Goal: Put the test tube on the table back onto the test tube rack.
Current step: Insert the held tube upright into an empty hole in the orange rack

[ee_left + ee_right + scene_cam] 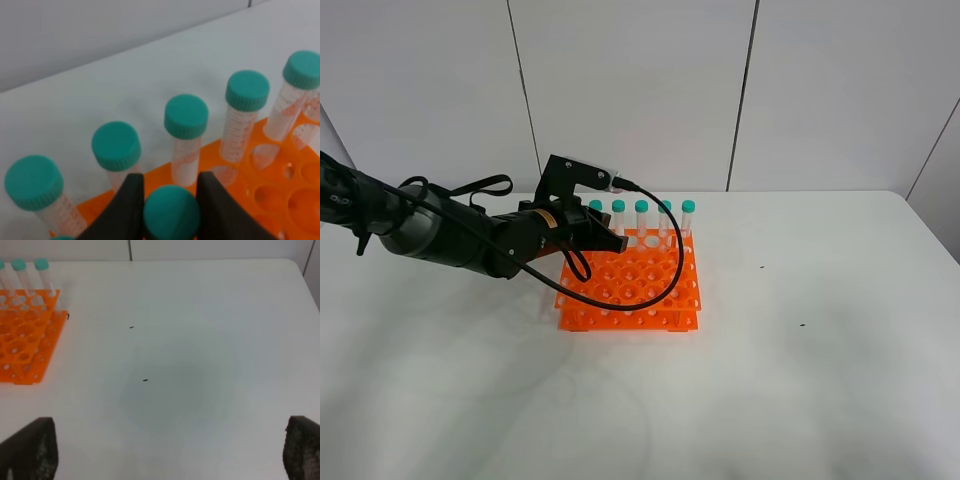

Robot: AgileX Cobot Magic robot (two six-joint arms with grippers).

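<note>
Over the left half of the white table point(820, 380), the left arm reaches in from the edge of the overhead view, its dark body and looping black cable stretching toward the orange test tube rack point(640, 300). At its end the left gripper point(171, 200) is clamped on the test tube point(171, 212): in the left wrist view the two black fingers point(131, 202) press against either side of its teal-green cap, and the tube sits over the orange grid just in front of the back row. Whether its tip is already inside a hole cannot be told, since the cap and fingers hide it. Behind it, a row of five identical capped tubes point(186, 116) stands upright in the rack's rear holes, their clear bodies showing faint printed markings. Further right, the nearer holes of the rack are empty circles. Right of the rack, the tabletop is bare apart from a few tiny dark specks point(802, 324). On that side, the right gripper point(170, 452) hovers well apart from the rack with its jaws spread wide and nothing between them, only the two dark fingertips point(30, 447) showing at the corners of the right wrist view.
</note>
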